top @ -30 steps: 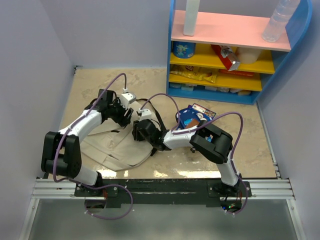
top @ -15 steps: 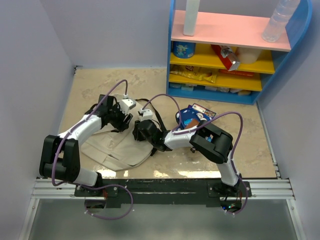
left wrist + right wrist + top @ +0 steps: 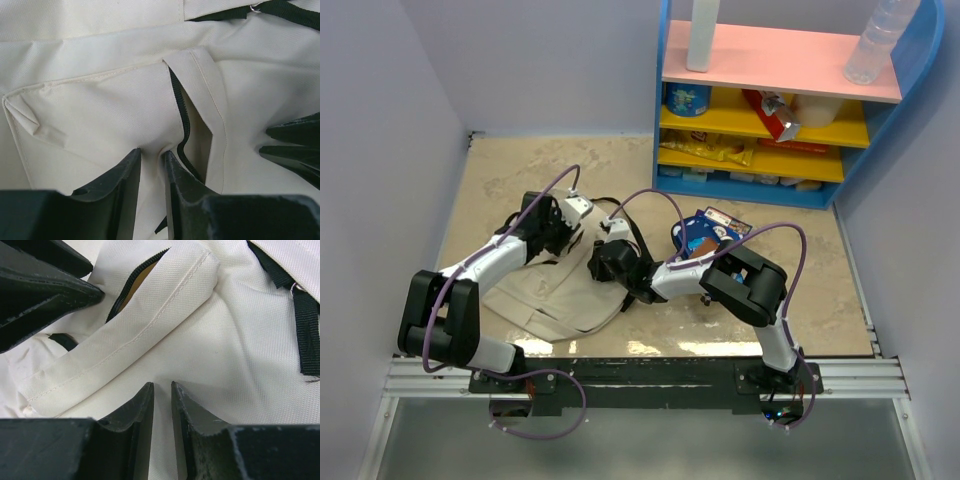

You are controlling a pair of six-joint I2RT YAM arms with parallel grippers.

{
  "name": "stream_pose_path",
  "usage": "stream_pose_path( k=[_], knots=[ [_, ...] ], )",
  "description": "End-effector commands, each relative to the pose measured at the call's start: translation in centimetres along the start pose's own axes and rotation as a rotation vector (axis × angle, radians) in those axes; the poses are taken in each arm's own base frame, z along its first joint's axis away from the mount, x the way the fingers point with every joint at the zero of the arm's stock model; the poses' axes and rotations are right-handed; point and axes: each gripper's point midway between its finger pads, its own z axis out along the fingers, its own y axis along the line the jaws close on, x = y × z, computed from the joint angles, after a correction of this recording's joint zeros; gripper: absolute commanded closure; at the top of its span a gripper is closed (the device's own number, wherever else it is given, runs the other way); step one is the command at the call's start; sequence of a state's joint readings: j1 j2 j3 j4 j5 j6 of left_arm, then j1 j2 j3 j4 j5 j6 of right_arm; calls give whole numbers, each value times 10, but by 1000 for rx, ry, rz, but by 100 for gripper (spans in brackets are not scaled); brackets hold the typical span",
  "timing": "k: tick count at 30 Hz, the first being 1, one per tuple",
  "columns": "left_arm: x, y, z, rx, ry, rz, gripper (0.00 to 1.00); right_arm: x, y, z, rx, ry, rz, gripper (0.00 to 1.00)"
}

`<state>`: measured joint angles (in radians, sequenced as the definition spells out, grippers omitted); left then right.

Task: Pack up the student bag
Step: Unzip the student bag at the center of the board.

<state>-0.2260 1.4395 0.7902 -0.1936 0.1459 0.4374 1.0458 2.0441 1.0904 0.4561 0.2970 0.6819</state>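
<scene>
The student bag (image 3: 555, 295), a beige canvas backpack with black straps, lies flat on the table in front of the left arm. My left gripper (image 3: 152, 151) is closing on a raised fold of its fabric, just beside the dark zipper (image 3: 181, 120) of a pocket slit. My right gripper (image 3: 162, 385) presses into the cloth close by, below the zipper flap (image 3: 150, 315); its jaws stand a narrow gap apart with fabric between them. In the top view both grippers, left (image 3: 570, 228) and right (image 3: 603, 262), meet at the bag's upper right edge.
A blue and yellow shelf unit (image 3: 770, 100) with packets and a bottle (image 3: 875, 40) stands at the back right. A blue pouch (image 3: 705, 232) with books lies right of the bag. Black straps (image 3: 305, 320) run across the cloth. A wall bounds the left side.
My left gripper has narrowed from well open and is still closing onto a fold of fabric. The right jaws have narrowed a little; that arm has hardly shifted.
</scene>
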Motion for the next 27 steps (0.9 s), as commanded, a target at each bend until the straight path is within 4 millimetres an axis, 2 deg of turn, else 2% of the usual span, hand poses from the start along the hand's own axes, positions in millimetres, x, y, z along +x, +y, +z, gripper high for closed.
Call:
stream_pose_path(
  k=[1,6,9,13,21,23,26,27],
  knots=[
    [-11,13,-2,-62,-37,17,72,68,-47,-15,122,215,-56,76],
    [-14,0,2,10,-48,-4,71,68,-48,-15,124,218,-59,77],
    [-15,-13,3,89,-43,-13,67,69,-50,-16,128,221,-64,78],
    [-10,-28,0,127,-29,-24,53,71,-51,-16,129,222,-63,79],
    [-8,-42,-2,117,-37,21,40,68,-50,-15,128,218,-65,80],
    [-2,-43,1,95,-21,33,39,68,-50,-15,127,219,-65,80],
    [1,-29,3,11,-10,46,41,68,-49,-16,127,219,-65,80],
    [-2,-23,3,-20,-23,56,45,66,-49,-16,125,216,-64,80]
  ],
)
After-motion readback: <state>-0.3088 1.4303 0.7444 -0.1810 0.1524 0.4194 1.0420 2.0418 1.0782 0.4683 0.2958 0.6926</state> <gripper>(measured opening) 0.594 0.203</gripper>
